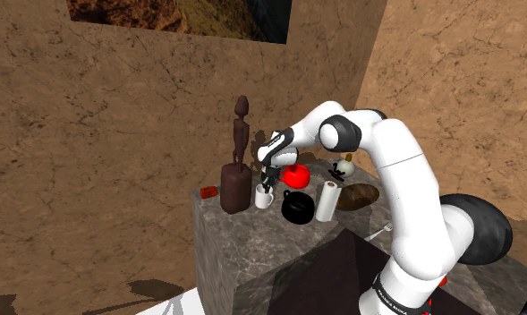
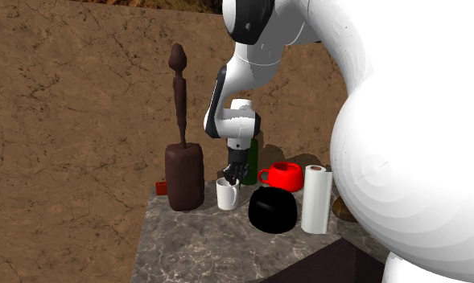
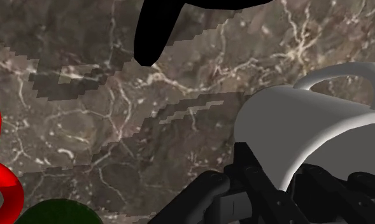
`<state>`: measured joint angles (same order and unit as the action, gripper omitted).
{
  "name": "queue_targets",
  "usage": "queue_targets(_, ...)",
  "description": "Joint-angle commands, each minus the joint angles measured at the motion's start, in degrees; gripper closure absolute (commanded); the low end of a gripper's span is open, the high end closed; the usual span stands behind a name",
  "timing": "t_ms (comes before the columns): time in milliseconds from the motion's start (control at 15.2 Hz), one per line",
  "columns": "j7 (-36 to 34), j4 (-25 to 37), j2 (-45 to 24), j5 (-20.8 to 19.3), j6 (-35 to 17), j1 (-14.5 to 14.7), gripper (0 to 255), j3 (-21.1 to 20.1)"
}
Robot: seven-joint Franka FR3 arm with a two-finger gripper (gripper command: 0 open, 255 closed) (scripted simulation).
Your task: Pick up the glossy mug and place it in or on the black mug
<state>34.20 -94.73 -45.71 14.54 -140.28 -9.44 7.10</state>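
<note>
A glossy white mug (image 1: 264,199) (image 2: 228,194) (image 3: 294,127) stands on the marble table top (image 1: 252,242), just to the right of a dark brown statue. My black gripper (image 1: 267,185) (image 2: 232,178) (image 3: 288,184) comes down onto its rim and is shut on the mug's wall, one finger inside and one outside. The handle points away from the fingers. The black mug (image 1: 296,208) (image 2: 273,209) (image 3: 160,25) sits close beside the white one, toward the stand, with a small gap between them.
A red mug (image 1: 295,174) (image 2: 285,175) and a green bottle (image 2: 253,157) stand behind the gripper. A white paper roll (image 1: 327,201) (image 2: 316,199) is beside the black mug. The tall statue (image 1: 237,170) (image 2: 183,173) rises next to the white mug. A small reddish block (image 1: 208,191) lies at the table's corner.
</note>
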Motion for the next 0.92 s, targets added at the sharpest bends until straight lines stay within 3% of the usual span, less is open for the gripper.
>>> queue_targets(0, 0.0, 0.0, 0.0, 0.0, 0.0, 0.0, 255, 0.0)
queue_targets(858, -0.6, -1.1, 4.1, -0.7, 3.0, 0.5, 255, 0.7)
